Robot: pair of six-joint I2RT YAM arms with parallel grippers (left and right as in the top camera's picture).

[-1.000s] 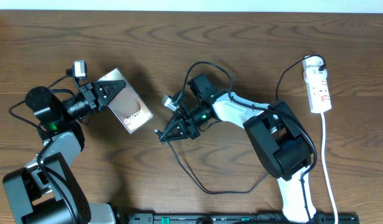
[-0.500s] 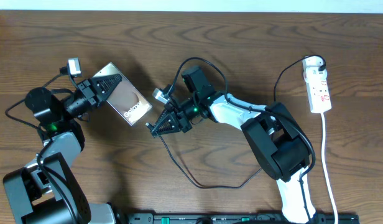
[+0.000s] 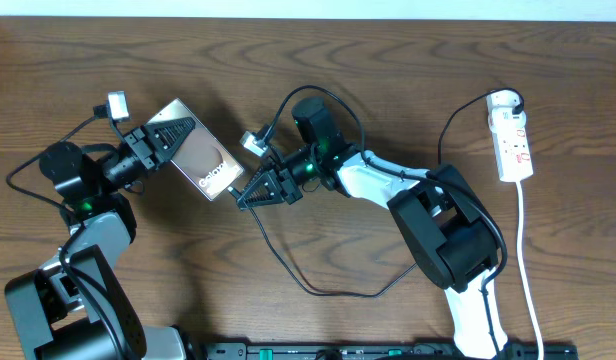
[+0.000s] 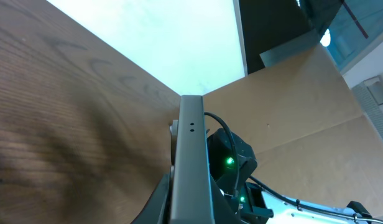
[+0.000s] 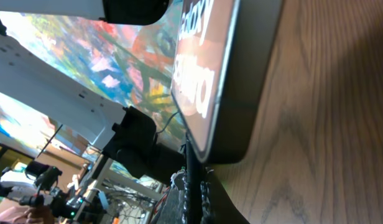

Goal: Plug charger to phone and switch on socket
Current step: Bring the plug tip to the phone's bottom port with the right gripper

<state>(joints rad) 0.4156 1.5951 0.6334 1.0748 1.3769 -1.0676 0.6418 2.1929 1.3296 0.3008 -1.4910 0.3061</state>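
Note:
My left gripper (image 3: pixel 166 142) is shut on the phone (image 3: pixel 200 159), a flat slab with a brown face and white "Galaxy" lettering, held tilted above the table. In the left wrist view its grey edge (image 4: pixel 191 149) stands between my fingers. My right gripper (image 3: pixel 244 197) is shut on the charger's thin black plug tip (image 5: pixel 190 171), right at the phone's lower end (image 5: pixel 232 81). The charger cable (image 3: pixel 318 290) loops over the table in front. The white socket (image 3: pixel 513 135) lies at the far right with red marks.
The socket's white cord (image 3: pixel 528 270) runs down the right side toward the front edge. A black rail (image 3: pixel 368 350) lies along the front edge. The right arm's body (image 3: pixel 453 235) stands right of the centre.
My right gripper has moved left and up with the plug, from the table's middle to the phone's lower end. My left gripper has shifted the phone slightly left and up.

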